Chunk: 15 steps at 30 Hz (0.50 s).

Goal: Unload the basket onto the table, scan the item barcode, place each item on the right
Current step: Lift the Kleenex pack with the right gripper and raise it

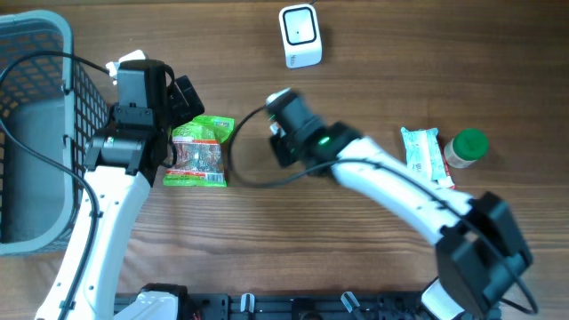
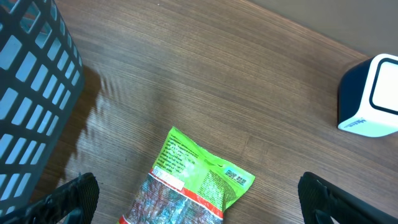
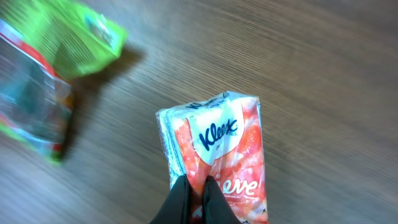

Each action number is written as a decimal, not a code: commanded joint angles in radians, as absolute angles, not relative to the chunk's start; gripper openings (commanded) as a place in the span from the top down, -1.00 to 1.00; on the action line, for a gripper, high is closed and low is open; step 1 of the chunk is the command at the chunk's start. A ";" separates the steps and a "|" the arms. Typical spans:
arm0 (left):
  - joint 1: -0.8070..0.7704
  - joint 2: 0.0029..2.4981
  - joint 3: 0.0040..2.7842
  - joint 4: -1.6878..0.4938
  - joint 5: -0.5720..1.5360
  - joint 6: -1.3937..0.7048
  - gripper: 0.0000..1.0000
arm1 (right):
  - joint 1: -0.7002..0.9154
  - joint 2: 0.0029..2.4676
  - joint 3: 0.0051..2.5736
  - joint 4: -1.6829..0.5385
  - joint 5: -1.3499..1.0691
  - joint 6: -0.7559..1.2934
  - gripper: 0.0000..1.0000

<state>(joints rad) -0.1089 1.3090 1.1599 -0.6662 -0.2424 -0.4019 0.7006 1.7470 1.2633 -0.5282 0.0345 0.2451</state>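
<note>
Count: one basket (image 1: 67, 40) at the table's (image 1: 400, 53) left edge, one scanner (image 1: 300, 34) by the far edge, one green snack bag (image 1: 200, 153), one wrapped pack (image 1: 422, 153) and one green-capped bottle (image 1: 467, 147) toward the right edge.

One Kleenex pack (image 3: 214, 143) is near the table's middle. The right gripper (image 3: 196, 190) is clamped on its short end. Its long axis runs in line with the fingers, free end pointing away, printed face toward the wrist camera.

Left gripper (image 2: 199, 196): jaws wide apart, holding nothing, over the snack bag.
</note>
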 commanded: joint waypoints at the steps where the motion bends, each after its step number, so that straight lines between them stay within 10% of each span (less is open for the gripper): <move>1: -0.104 1.309 1.171 -0.664 -0.259 -0.397 -1.00 | 0.591 1.754 1.257 -0.536 -0.364 0.376 0.91; 15: -0.104 1.309 1.171 -0.664 -0.259 -0.397 -1.00 | 0.457 1.860 1.153 -0.433 -0.654 0.395 0.91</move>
